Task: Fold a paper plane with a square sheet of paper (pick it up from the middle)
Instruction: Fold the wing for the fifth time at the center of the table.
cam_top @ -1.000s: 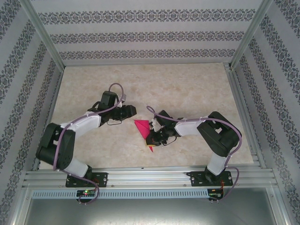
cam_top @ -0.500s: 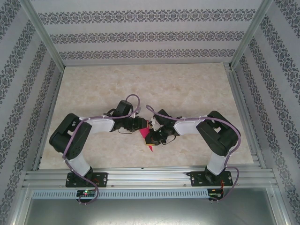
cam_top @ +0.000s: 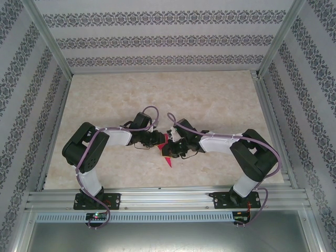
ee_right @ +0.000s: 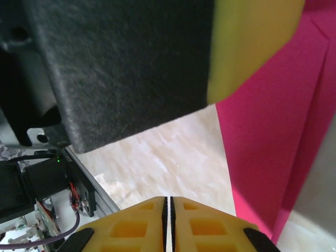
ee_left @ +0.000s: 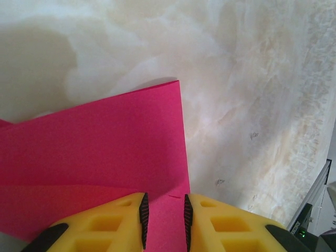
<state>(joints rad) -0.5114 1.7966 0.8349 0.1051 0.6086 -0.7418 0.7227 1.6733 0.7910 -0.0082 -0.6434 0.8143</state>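
- Centre of the desk [cam_top: 157, 94]: the sheet of paper [cam_top: 167, 154], magenta-pink and already creased, lies between the two arms' tips, with one sharp point towards the near edge
- In the top view the left gripper [cam_top: 159, 143] reaches in from the left and the right gripper [cam_top: 176, 150] from the right; both are at the sheet, and their heads nearly meet above it
- Left wrist view: the left gripper [ee_left: 164, 202] has its yellow fingers [ee_left: 105, 226] a narrow gap apart, straddling the near right corner of the sheet of paper [ee_left: 94, 142]; pink shows in the gap, and whether the pads press on it I cannot tell
- In the same view a straight edge of the sheet runs away from the fingers, a fold line crosses it low down, and the marbled desk [ee_left: 252, 79] is bare to the right
- Right wrist view: the right gripper [ee_right: 169, 202] has its fingers [ee_right: 131, 226] pressed together, with a hairline slit between them and no paper in it
- The sheet of paper [ee_right: 273, 131] lies just right of those fingers, with a long crease down it; the desk [ee_right: 173, 152] shows between, and the black body of the left arm [ee_right: 121, 68] looms close above
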